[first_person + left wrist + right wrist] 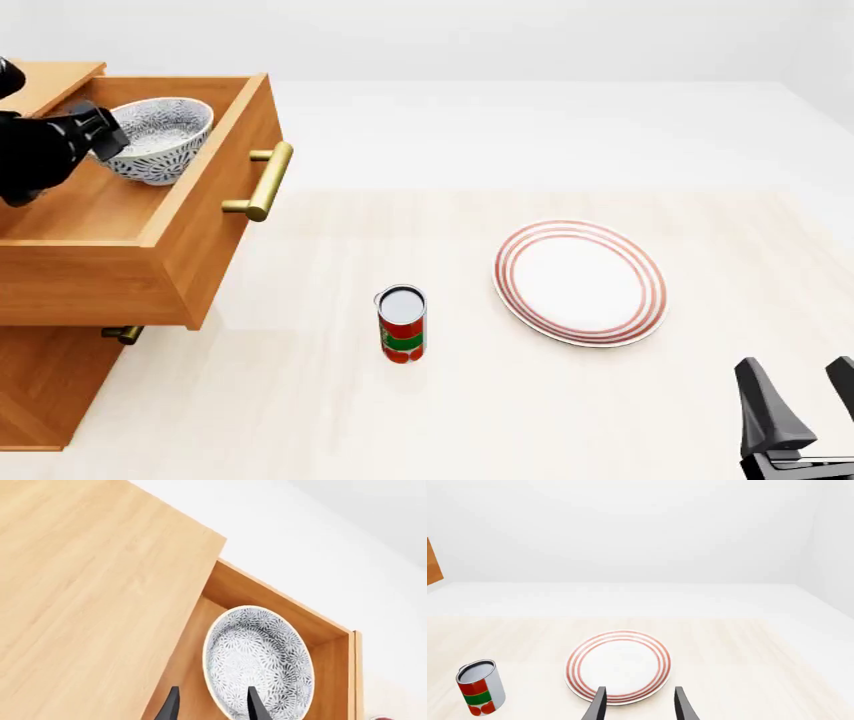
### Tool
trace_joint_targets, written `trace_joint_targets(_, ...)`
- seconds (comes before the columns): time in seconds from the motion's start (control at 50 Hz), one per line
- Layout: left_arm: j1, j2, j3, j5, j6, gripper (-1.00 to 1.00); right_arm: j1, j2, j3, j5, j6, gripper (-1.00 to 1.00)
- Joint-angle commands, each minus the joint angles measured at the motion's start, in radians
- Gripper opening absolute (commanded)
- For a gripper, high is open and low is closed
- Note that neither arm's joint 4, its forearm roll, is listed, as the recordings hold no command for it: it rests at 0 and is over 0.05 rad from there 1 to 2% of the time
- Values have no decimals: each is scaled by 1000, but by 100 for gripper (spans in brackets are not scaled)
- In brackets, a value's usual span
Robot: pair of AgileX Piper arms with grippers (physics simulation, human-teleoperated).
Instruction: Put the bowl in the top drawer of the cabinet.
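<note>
The speckled white bowl point(163, 135) sits inside the pulled-out top drawer point(220, 215) of the wooden cabinet point(40, 385), leaning a little toward its back left. My left gripper point(110, 138) reaches over the drawer from the left. In the left wrist view the bowl point(263, 662) lies against the drawer point(273, 595) floor, and the left gripper point(213, 707) is open with the bowl's near rim between its fingers. My right gripper point(797, 370) stands open at the front right of the table, holding nothing. In its own view the right gripper point(639, 702) points at the plate.
A white plate with red rings point(581, 282) lies right of centre. A red and green tin can point(402, 323) stands upright in front of the drawer. The brass bar handle point(267, 180) juts toward the table. The lower drawer's small handle point(123, 334) shows below.
</note>
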Motion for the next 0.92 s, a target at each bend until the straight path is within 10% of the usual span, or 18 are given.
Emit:
trace_joint_targets(0.02, 84, -111, -17, 47, -6, 100, 0, 0, 0, 0, 0, 100)
trace_joint_targets(0.92, -135, -526, -57, 254, -64, 100, 0, 0, 0, 0, 0, 100)
